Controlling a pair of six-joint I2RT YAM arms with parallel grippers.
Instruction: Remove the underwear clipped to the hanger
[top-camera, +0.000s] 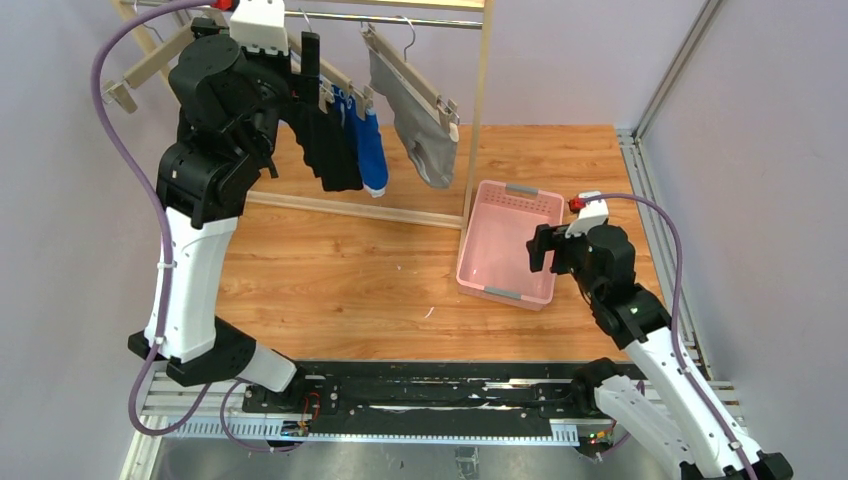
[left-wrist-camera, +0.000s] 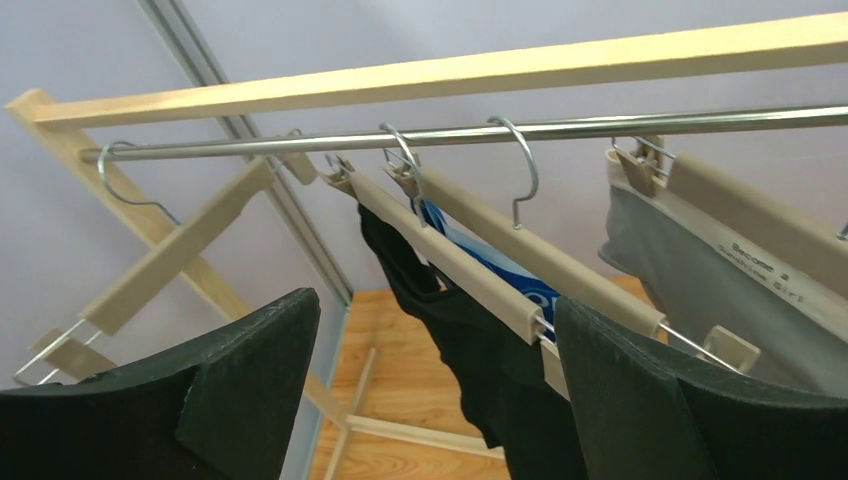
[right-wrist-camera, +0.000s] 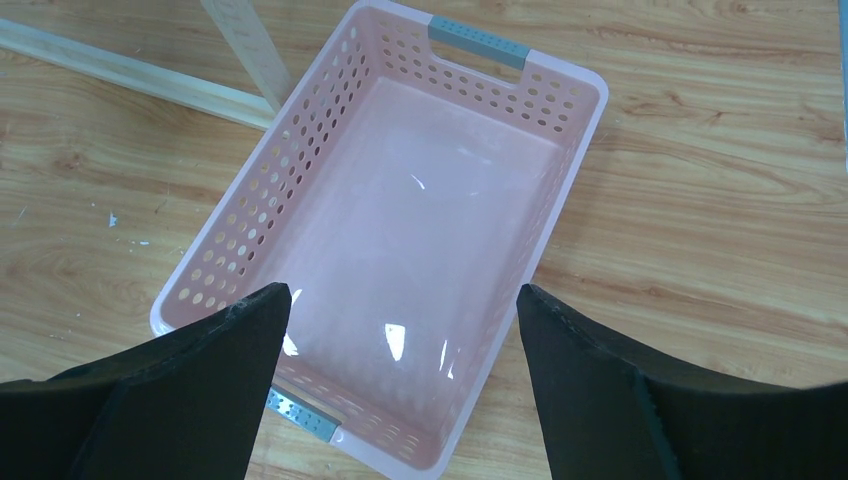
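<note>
the left claw is up at the rack with its fingers apart, gripping nothing. just ahead of it, in line with the gap, the black briefs hang clipped to a wooden hanger, the blue briefs right behind them and the grey briefs farther to its right, all hung on the metal rail. the right claw, also spread and empty, hovers above a pink basket on the tabletop.

We see bright, even light from above, with only soft shadows. Small white glare spots lie on the floor of the pink perforated plastic basket. Around the basket, the wooden tabletop shows sharp grain.
</note>
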